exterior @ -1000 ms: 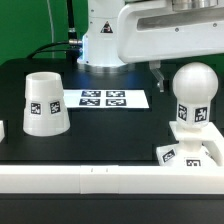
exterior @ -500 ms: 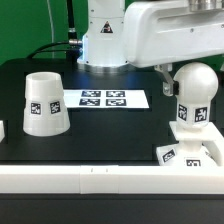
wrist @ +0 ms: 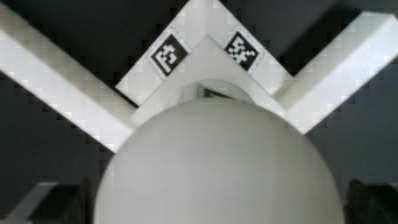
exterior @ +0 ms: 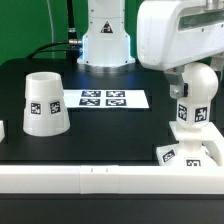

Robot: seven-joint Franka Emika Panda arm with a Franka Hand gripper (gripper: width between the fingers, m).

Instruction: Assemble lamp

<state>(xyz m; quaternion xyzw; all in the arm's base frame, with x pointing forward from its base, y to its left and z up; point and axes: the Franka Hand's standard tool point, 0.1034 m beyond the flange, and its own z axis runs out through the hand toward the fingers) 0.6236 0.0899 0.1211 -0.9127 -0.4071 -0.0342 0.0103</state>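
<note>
The claw [exterior: 184, 78] is hovering at the bulb [exterior: 198, 88], frame's right.
The bulb is sitting directly beneath it; the jaws are wide open.

No readable text, only square tags [exterior: 43, 107] on shade [exterior: 58, 105], bulb [exterior: 200, 85], base [exterior: 210, 150].

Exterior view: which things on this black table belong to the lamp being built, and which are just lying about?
Lamp parts: white plastic round bulb on its neck; white flat square base under it; white tapered cup-like shade.
Just there: thin flat white marker board; long white border bar.
</note>
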